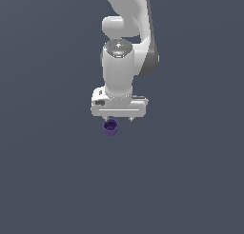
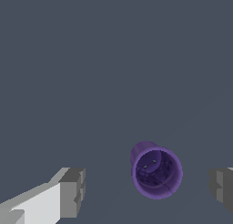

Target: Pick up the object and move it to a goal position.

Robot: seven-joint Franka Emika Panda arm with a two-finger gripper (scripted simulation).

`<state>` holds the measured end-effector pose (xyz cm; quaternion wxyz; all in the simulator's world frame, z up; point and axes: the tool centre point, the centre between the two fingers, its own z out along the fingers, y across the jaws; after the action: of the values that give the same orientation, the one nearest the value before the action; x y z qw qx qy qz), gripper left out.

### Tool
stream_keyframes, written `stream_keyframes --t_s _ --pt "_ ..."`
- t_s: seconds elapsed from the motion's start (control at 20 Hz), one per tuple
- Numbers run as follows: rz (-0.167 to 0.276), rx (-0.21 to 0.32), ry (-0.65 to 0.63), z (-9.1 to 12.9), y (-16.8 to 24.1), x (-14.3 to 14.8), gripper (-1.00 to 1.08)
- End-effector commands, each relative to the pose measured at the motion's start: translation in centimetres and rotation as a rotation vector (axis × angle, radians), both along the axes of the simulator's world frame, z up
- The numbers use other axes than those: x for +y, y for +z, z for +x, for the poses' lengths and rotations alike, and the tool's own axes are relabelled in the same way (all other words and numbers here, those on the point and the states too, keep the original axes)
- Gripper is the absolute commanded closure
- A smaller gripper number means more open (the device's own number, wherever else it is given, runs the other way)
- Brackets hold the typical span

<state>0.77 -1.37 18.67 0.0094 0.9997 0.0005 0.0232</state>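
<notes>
The object is a small dark purple cup (image 1: 110,128) with a hollow top. In the exterior view it stands just below the white gripper (image 1: 118,119), toward that view's left side of the hand. In the wrist view the cup (image 2: 156,171) shows its open mouth and lies between the two grey fingertips (image 2: 73,192), nearer the other fingertip (image 2: 222,188). The jaws stand wide apart and touch nothing. The gripper (image 2: 148,190) is open and empty.
A plain dark grey surface (image 1: 57,171) fills both views. The white arm (image 1: 126,47) rises above the hand toward the top of the exterior view. No goal marker shows.
</notes>
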Motion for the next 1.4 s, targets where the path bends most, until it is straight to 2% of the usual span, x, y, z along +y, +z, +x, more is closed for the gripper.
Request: stream_keyframes --t_s 0.0,0.75,1.35 --pt "0.0 0.0 0.0 0.0 0.0 0.0 -0.2" --pt "0.005 -0.007 -0.004 0.0 0.5 -0.1 -0.2" --pt "0.071 -0.02 0.065 -0.4 -1.2 -1.0 -0.2"
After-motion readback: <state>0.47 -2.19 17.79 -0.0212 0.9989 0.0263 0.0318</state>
